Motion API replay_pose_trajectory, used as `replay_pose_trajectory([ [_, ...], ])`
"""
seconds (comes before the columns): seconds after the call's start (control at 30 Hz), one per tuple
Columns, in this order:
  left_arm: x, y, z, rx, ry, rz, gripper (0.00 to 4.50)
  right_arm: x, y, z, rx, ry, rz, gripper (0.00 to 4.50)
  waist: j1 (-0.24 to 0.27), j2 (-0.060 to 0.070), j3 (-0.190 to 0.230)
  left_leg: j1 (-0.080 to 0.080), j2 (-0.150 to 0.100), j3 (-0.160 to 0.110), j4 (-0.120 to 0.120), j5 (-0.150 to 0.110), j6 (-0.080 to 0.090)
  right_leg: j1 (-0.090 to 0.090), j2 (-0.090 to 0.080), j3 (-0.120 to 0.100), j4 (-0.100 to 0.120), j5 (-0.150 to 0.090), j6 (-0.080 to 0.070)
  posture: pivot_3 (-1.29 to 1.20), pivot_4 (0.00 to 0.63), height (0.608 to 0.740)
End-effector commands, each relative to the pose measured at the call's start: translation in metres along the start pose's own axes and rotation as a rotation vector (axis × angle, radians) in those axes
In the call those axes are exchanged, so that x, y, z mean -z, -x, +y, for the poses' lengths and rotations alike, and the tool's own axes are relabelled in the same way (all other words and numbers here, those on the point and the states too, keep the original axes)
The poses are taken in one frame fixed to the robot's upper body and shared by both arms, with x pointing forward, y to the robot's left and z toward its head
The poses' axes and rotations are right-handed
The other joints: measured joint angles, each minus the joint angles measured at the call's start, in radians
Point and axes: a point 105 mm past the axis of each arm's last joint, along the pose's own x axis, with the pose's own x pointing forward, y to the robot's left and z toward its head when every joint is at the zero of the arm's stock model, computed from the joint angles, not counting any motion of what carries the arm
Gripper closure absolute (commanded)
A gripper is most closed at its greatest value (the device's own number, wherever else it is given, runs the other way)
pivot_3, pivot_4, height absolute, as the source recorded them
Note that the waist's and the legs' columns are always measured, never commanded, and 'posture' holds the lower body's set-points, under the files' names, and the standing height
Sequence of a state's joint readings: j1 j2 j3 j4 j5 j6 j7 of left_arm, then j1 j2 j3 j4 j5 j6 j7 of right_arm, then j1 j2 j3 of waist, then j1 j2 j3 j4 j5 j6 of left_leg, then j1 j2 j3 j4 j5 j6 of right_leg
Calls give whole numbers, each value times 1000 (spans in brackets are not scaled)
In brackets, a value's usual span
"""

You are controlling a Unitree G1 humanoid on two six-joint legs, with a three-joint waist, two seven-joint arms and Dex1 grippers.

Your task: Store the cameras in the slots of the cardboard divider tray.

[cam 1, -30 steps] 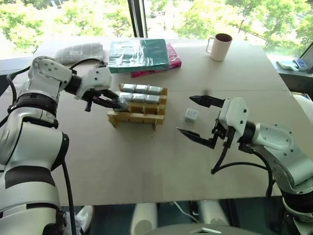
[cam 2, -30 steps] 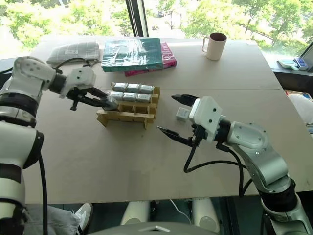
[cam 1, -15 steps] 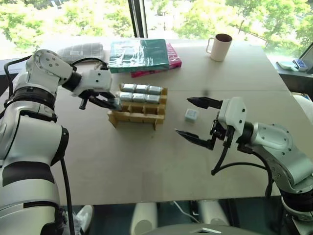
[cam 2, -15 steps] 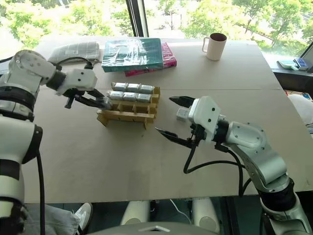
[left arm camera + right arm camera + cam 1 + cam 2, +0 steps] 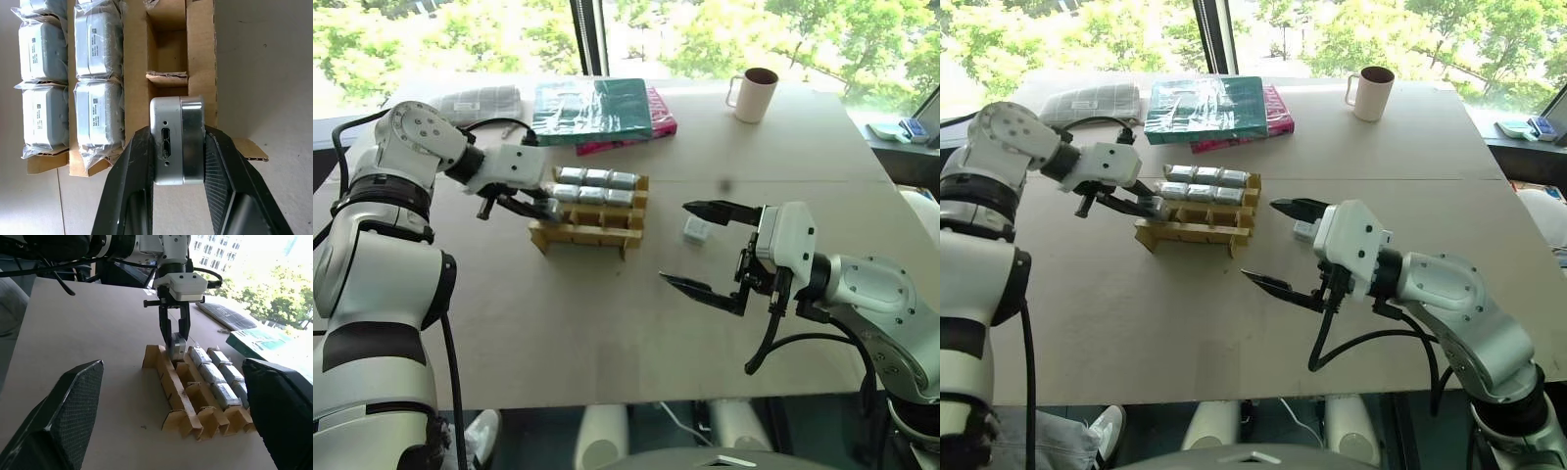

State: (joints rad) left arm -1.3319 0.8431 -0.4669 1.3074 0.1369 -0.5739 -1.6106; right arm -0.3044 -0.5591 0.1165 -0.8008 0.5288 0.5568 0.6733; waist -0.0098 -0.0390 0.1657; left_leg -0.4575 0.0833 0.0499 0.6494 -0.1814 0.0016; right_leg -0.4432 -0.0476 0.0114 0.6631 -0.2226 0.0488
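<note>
Six cameras fill the far two rows of the cardboard divider tray (image 5: 587, 233). My left gripper (image 5: 178, 147) clamps a seventh camera (image 5: 177, 139) above the near row; my right gripper (image 5: 703, 248) gapes empty near the last loose camera (image 5: 695, 229).

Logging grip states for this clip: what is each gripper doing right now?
Left gripper: shut on a camera, above the cardboard divider tray.
Right gripper: open, holding nothing.
</note>
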Motion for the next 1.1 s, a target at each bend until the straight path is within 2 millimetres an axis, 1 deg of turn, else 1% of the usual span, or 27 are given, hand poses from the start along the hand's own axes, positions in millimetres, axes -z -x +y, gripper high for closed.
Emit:
replay_pose_trajectory([
  [0.03,-3,6,4,-28,-13,-13,3717,-10,2,4,7,36,-26,0,0,0,0,0,0,0,0,0,0,0,0,0,0,0,0,0,150,740],
  [0.63,-11,-3,7,-15,-50,-18,3717,-15,0,16,20,39,-30,0,1,0,0,0,0,-1,1,0,0,1,0,-1,0,0,0,0,150,740],
  [1.1,-7,-6,8,-26,-52,6,3717,-15,3,18,26,42,-25,0,0,0,0,0,0,-2,2,0,0,2,0,-1,0,0,0,0,150,740],
])
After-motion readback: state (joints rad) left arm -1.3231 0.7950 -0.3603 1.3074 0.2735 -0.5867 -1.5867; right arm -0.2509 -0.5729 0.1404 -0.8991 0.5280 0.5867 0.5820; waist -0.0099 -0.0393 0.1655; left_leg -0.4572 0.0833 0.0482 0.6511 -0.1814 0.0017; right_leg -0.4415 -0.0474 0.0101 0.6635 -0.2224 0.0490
